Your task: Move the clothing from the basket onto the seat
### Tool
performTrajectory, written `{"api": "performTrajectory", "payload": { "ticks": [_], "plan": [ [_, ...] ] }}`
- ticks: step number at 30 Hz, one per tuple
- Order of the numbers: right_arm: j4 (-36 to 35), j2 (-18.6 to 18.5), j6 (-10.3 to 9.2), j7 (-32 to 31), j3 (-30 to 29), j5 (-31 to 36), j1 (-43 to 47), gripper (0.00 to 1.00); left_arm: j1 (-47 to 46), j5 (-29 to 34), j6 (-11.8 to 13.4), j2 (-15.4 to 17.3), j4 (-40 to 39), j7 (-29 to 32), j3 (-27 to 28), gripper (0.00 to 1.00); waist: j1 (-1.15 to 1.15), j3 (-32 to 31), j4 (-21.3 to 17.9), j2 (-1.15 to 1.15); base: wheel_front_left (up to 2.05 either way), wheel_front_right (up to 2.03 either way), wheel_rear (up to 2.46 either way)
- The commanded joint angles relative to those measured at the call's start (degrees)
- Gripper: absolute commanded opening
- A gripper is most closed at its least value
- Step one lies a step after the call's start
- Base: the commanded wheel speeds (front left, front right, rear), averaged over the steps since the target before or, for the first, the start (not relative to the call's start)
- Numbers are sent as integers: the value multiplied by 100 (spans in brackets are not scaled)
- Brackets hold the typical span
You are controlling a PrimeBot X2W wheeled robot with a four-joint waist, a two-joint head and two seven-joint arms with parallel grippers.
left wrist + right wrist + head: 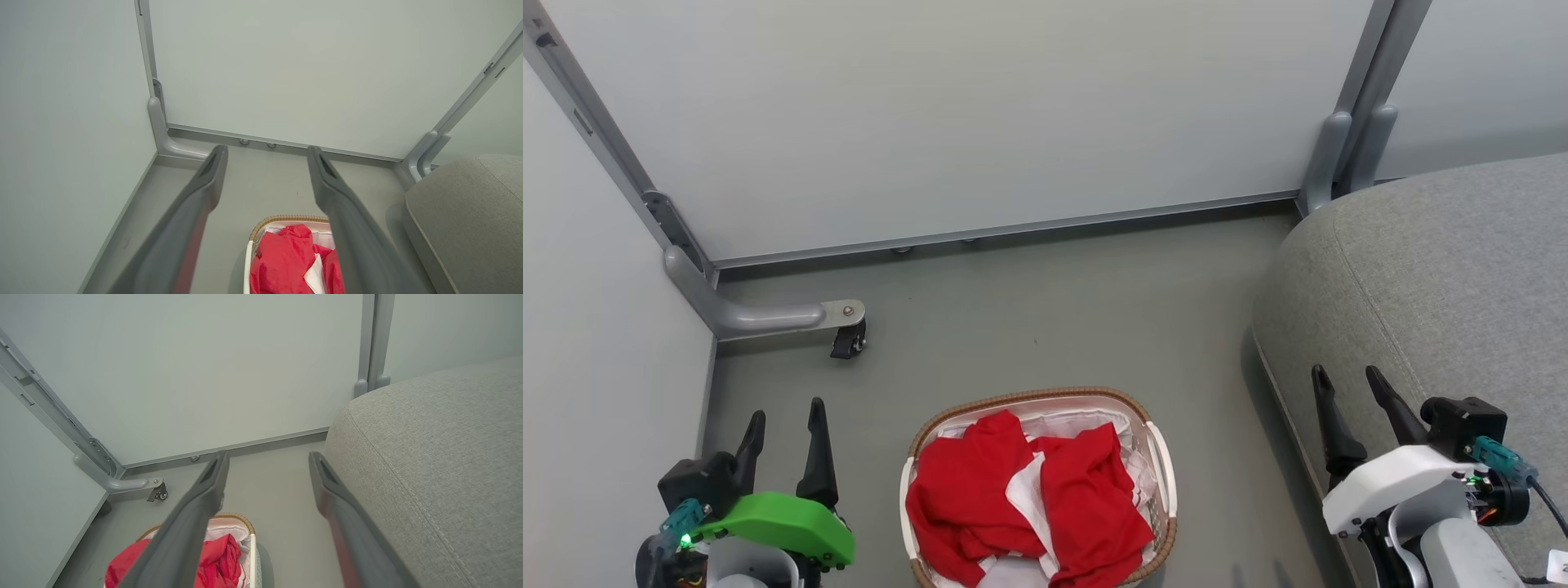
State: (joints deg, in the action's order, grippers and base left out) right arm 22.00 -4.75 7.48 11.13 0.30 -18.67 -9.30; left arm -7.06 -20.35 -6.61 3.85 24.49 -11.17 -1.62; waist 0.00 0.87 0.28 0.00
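The red clothing (1029, 498) lies crumpled in the oval cream basket (1164, 465) with a brown woven rim, on the floor at the bottom centre of the head view. White cloth shows between and under the red folds. The grey seat (1445, 278) fills the right side. My left gripper (784, 416) hangs open to the left of the basket, apart from it, empty. My right gripper (1347, 385) stands open over the seat's front edge, empty. In the left wrist view the clothing (286, 261) and basket (261, 226) lie below my open left gripper (267, 153). In the right wrist view the clothing (220, 555) shows beside my open right gripper (267, 457), with the seat (441, 457) to the right.
Pale partition walls close the space at the back and left, held by grey metal frames. A grey foot with a black caster (848, 339) juts onto the floor at the left. Bare grey floor (1054, 327) lies between the basket and the back wall.
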Motion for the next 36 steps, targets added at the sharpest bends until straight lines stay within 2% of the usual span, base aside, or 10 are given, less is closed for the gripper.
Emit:
{"api": "performTrajectory", "payload": {
  "ticks": [1,12,27,36],
  "plan": [
    [5,-30,2,54,-16,145,-114,100,-2,163,-30,-11,-12,-50,23,100,0,-1,-1,0,0,0,0],
    [118,5,1,185,-89,659,-109,100,63,488,-81,-71,20,-185,123,100,0,-23,-8,0,0,0,0],
    [236,87,1,339,-122,1240,-75,100,119,779,-92,-86,117,-334,-150,100,0,-11,-23,0,0,0,0],
    [54,86,1,414,-20,1500,-320,100,-91,912,-94,-86,149,-412,-308,100,0,469,-232,0,0,0,0]
  ]
}}
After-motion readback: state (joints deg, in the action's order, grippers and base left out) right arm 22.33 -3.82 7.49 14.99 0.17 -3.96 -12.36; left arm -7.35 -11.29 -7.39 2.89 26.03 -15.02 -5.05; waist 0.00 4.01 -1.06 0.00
